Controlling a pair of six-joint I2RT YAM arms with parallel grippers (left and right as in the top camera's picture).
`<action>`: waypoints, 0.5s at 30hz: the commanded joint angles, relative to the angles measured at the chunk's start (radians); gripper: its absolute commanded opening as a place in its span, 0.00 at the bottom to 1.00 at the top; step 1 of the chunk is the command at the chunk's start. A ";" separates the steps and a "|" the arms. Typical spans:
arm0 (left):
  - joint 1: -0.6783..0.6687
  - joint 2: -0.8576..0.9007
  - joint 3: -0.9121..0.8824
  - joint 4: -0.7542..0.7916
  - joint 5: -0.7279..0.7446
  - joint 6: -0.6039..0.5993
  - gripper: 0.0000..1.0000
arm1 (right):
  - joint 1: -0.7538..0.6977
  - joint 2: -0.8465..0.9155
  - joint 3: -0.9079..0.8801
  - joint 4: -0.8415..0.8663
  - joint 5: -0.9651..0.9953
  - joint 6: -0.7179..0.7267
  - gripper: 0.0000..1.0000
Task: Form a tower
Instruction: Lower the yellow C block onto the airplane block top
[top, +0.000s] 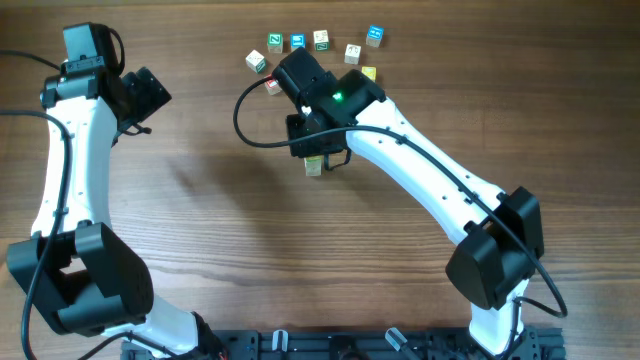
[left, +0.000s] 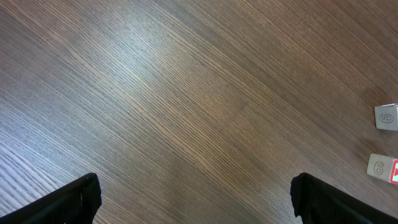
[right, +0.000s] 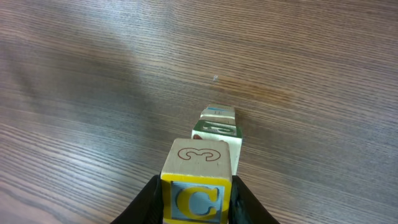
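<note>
My right gripper (right: 196, 194) is shut on a yellow cube (right: 198, 177) that shows a yellow C on its near face and a 3 on its pale top. Directly behind that cube stands the tower (right: 217, 129), a narrow column of pale letter cubes with a green-edged face uppermost. Whether the held cube touches the column cannot be told. In the overhead view the right gripper (top: 318, 148) hangs over the tower (top: 314, 167) near the table's middle. The left gripper (top: 150, 95) is open at the far left, and its fingers (left: 71, 202) frame bare wood.
Several loose letter cubes (top: 321, 40) lie scattered at the back of the table behind the right arm. Two of them (left: 387, 116) show at the right edge of the left wrist view. The arm bases stand at the front edge.
</note>
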 joint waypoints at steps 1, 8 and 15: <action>0.003 -0.019 0.013 0.002 -0.010 0.011 1.00 | -0.003 0.013 -0.006 0.002 0.028 -0.014 0.19; 0.003 -0.019 0.013 0.002 -0.010 0.011 1.00 | -0.004 0.013 -0.006 0.002 0.047 -0.007 0.19; 0.003 -0.019 0.013 0.002 -0.010 0.011 1.00 | -0.004 0.013 -0.006 -0.009 0.050 -0.005 0.20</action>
